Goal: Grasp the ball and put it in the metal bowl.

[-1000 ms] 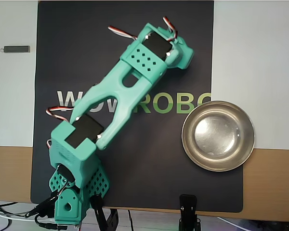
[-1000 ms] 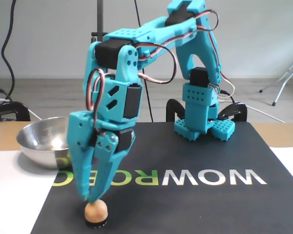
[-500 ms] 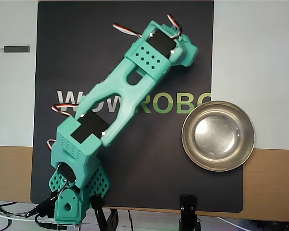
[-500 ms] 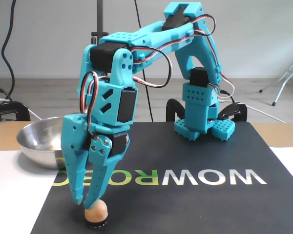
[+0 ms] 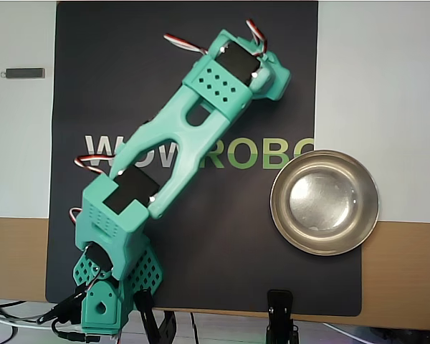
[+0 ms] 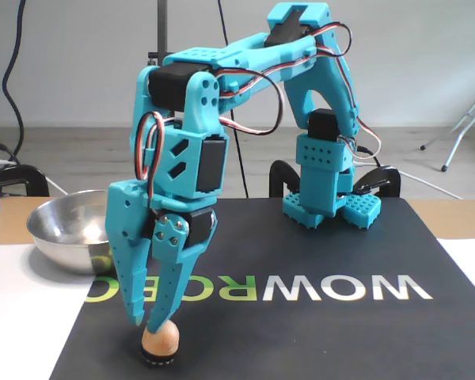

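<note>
Fixed view: end effector (image 6: 152,323) spread, tips at upper left of ball (image 6: 160,339) at 6 o'clock on desk (image 6: 317,348). Metal bowl (image 6: 63,229) at 9 o'clock. Risk: off-centre closing squirts ball off its small black base.

overhead view never shows the ball, the arm (image 5: 179,136) covers that spot; fixed view has the metal bowl (image 6: 59,226) partly behind the gripper (image 6: 146,323); mat lettering (image 5: 272,154) half covered; jaw contact unclear
</note>
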Action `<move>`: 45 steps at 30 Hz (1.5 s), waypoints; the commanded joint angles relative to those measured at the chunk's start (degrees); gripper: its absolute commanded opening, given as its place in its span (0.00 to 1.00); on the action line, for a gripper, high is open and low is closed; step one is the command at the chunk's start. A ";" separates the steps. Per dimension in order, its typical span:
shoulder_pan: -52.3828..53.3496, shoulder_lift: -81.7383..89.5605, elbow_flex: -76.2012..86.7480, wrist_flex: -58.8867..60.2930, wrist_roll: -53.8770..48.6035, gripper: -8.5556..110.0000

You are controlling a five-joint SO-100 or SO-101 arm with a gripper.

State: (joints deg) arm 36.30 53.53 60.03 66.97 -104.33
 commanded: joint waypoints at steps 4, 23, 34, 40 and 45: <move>-0.62 1.93 -1.14 0.53 0.18 0.23; 1.14 2.02 -1.93 -0.35 -0.26 0.23; 1.76 1.41 -1.67 -4.83 0.18 0.23; 1.76 2.11 -1.85 -3.16 0.18 0.23; 1.49 4.83 -1.14 0.62 0.18 0.23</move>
State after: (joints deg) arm 38.14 53.96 60.03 66.45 -104.33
